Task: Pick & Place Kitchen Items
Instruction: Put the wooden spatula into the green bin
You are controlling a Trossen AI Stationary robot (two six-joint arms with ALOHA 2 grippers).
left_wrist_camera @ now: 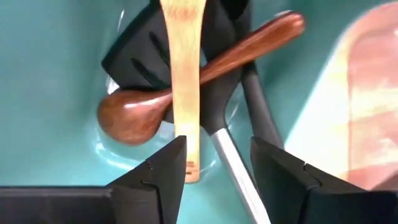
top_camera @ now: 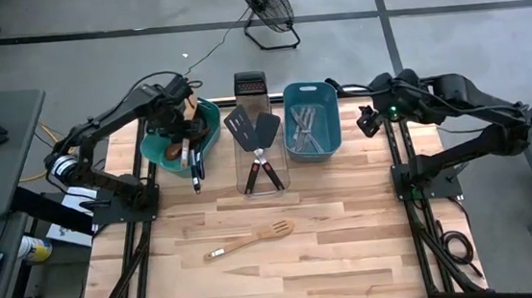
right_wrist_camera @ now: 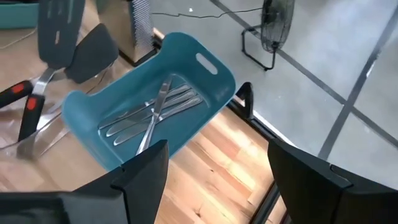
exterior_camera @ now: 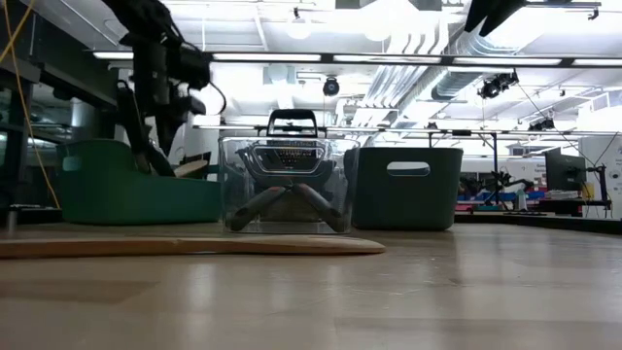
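teal tub (top_camera: 165,148): spoons, turner; left hand (left_wrist_camera: 214,171) released above | blue tub (right_wrist_camera: 205,78): knives (right_wrist_camera: 152,112) | right hand (right_wrist_camera: 217,180) released

Wooden utensil (exterior_camera: 185,246) flat in front; green tub (exterior_camera: 107,185), clear tub (exterior_camera: 233,185) w/ turners, dark tub (exterior_camera: 406,190) behind.

A slotted wooden spatula (top_camera: 251,240) lies flat, alone on the surface. Two black turners (top_camera: 252,131) with red-tipped handles sit crossed in the clear tub. Silver knives (right_wrist_camera: 151,114) lie in the blue tub. A wooden spoon (left_wrist_camera: 186,81), pale spatula (left_wrist_camera: 185,68) and black turner (left_wrist_camera: 217,74) overlap in the teal tub.
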